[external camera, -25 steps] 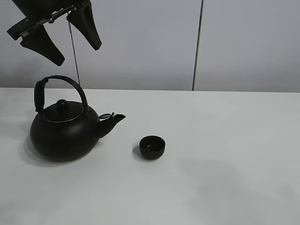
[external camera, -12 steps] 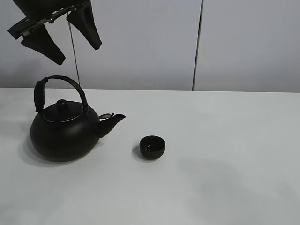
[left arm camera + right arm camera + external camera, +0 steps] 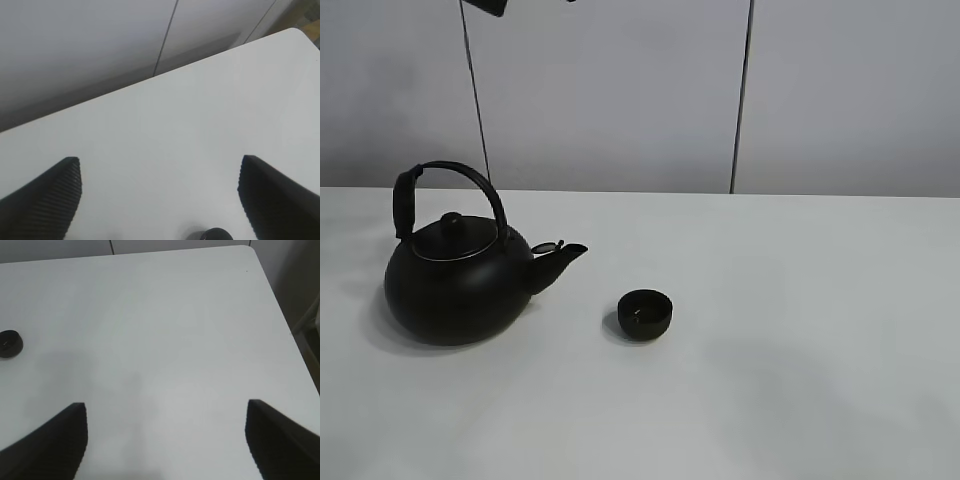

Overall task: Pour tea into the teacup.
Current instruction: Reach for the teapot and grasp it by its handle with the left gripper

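Fingers [image 3: 50,200] of the left gripper [image 3: 159,161] are spread to full width with only bare table [image 3: 165,125] between them; nothing is held. The right gripper [image 3: 165,405] is likewise wide open and empty. The teacup [image 3: 646,314] sits on the table a little beyond the spout [image 3: 565,256] of the kettle [image 3: 455,290], near it but not touching. The kettle stands upright and unheld, its arched handle [image 3: 450,175] free. No stream of tea is visible, and a pale fleck inside the cup is too small to identify.

Judged step: raising the left gripper before taking the kettle. Done well, the jaws would close squarely on the crest of the handle, not on its sloping side, so that the body hangs level when lifted. The spout faces the cup, so a short carry and a slow tilt should suffice, with the lip kept directly over the small opening. The cup looks light and nothing steadies it; a bump from the spout could shift it.

Views compared: only the exterior high view shows kettle and cup together, yet it gives just a dark sliver of the left gripper at its top edge and nothing of the right. The right wrist view places the cup well apart from its own fingers. The left wrist view catches a dark round edge [image 3: 215,234] at its border — unidentifiable.
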Controlling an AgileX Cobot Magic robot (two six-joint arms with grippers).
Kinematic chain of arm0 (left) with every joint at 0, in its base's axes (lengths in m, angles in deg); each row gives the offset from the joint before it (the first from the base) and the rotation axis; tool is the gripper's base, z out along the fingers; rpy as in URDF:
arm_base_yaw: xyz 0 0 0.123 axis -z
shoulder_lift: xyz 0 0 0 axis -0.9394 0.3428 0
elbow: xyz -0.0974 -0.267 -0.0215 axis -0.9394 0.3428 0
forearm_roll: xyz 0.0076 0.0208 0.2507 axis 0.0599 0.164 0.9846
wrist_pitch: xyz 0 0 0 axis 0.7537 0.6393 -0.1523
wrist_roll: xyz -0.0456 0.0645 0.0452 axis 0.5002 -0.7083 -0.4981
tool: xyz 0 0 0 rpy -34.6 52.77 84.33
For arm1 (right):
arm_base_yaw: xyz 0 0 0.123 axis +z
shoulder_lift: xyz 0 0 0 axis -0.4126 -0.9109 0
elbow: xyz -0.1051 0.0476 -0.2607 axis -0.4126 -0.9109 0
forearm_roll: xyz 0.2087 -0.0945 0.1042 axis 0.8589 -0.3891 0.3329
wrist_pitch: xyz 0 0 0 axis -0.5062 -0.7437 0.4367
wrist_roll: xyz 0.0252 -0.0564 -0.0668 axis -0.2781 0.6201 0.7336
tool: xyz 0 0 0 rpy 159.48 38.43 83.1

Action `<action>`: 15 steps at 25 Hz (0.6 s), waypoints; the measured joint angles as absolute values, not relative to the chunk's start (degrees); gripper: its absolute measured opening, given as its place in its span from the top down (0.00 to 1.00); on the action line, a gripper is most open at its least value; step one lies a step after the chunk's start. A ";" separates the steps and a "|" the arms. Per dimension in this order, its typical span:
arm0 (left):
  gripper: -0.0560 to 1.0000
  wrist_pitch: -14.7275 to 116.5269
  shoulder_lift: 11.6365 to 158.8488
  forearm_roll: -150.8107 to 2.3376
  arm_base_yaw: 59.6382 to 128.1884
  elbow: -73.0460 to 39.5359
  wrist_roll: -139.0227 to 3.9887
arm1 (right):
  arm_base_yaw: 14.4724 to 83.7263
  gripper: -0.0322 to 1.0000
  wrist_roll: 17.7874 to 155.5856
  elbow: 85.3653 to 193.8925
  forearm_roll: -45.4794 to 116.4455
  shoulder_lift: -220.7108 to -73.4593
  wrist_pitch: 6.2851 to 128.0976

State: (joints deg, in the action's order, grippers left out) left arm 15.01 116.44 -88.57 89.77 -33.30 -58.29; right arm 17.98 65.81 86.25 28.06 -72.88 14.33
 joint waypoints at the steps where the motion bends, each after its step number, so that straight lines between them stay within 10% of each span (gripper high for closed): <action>1: 0.36 15.86 116.44 -88.57 90.75 -33.30 -59.04 | 17.98 0.40 65.81 86.25 28.06 -72.88 14.33; 9: 0.38 23.57 112.74 -79.73 94.09 -28.11 -59.99 | 17.98 0.40 65.81 86.25 28.06 -72.88 14.33; 15: 0.38 61.86 99.18 -74.21 94.90 -0.52 -59.74 | 17.98 0.40 65.81 86.25 28.06 -72.88 14.33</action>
